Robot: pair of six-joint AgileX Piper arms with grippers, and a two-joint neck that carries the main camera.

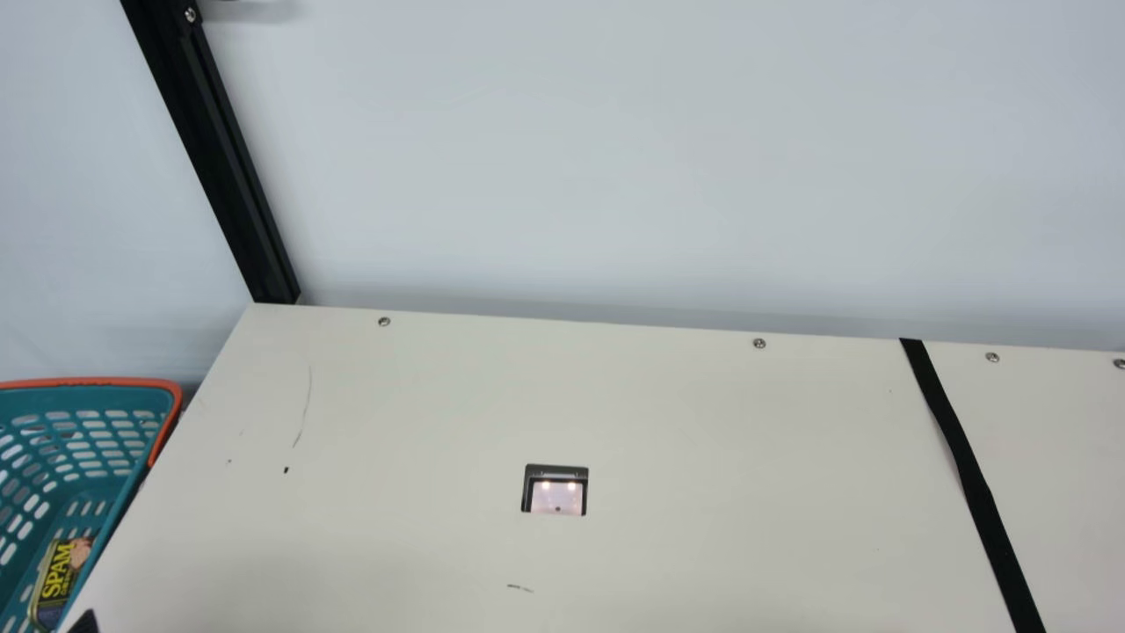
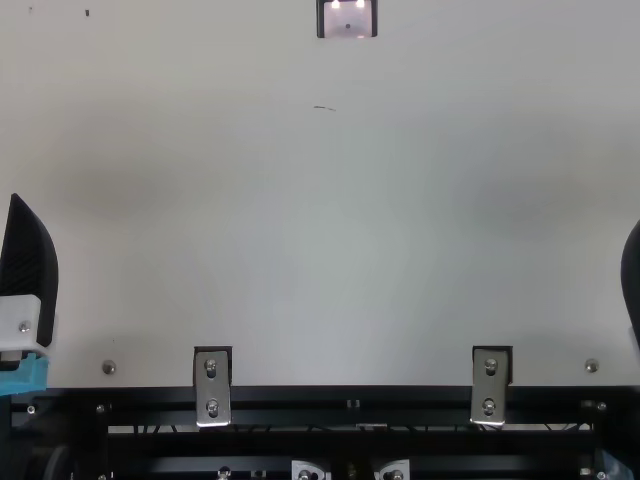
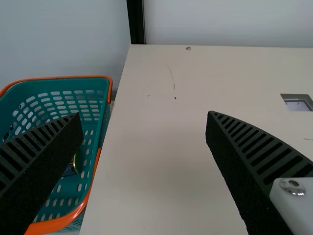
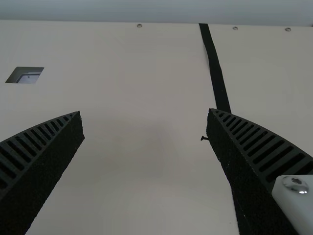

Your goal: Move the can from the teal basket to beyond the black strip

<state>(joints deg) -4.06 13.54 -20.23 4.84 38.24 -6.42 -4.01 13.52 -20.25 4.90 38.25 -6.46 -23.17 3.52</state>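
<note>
Left claw (image 3: 144, 113) and right claw (image 4: 145, 111) gape, empty; with the can (image 1: 58, 576) deep in the teal basket (image 1: 132, 400), descending aslant could snag its orange rim (image 1: 105, 381).

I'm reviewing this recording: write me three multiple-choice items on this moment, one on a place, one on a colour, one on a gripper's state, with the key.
1. Where is the can?
A) On the table beyond the black strip
B) In the teal basket
C) In the right gripper

2. What colour is the basket's rim?
A) Orange
B) White
C) Black

3. How is the right gripper?
A) Shut on the can
B) Shut on nothing
C) Open

Key:
1: B, the main view shows the can low inside the basket.
2: A, the main and left wrist views show an orange edge on the teal mesh.
3: C, the right wrist view shows its fingers well apart.
</note>
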